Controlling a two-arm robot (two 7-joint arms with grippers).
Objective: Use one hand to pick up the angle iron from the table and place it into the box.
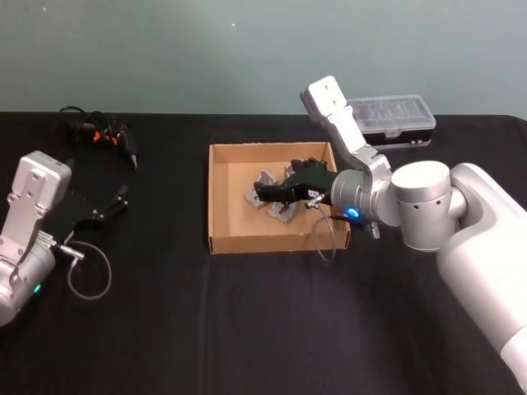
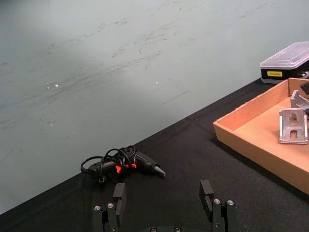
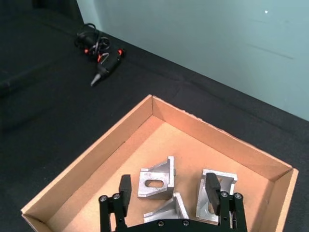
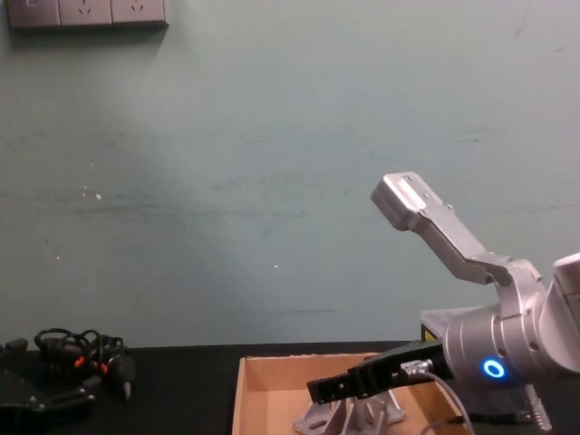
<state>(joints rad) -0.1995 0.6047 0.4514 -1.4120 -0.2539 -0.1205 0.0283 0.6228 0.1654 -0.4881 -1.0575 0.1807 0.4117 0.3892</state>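
The tan cardboard box [image 1: 221,197] lies in the middle of the black table [image 1: 247,321]. Three silver angle irons rest on its floor: one [image 3: 157,178] between my right fingers' line of sight, one [image 3: 216,193] beside it, one [image 3: 170,210] nearest the wrist. My right gripper [image 1: 265,195] hovers over the box, open, holding nothing; it hangs just above the box [image 4: 272,376] in the chest view. My left gripper [image 1: 114,205] is parked at the table's left, open and empty, away from the box [image 2: 251,140].
A black tool with a coiled cable and orange marks [image 1: 99,134] lies at the far left. A clear-lidded plastic case [image 1: 395,121] stands behind the box on the right. A loose cable loop [image 1: 89,276] hangs by my left arm.
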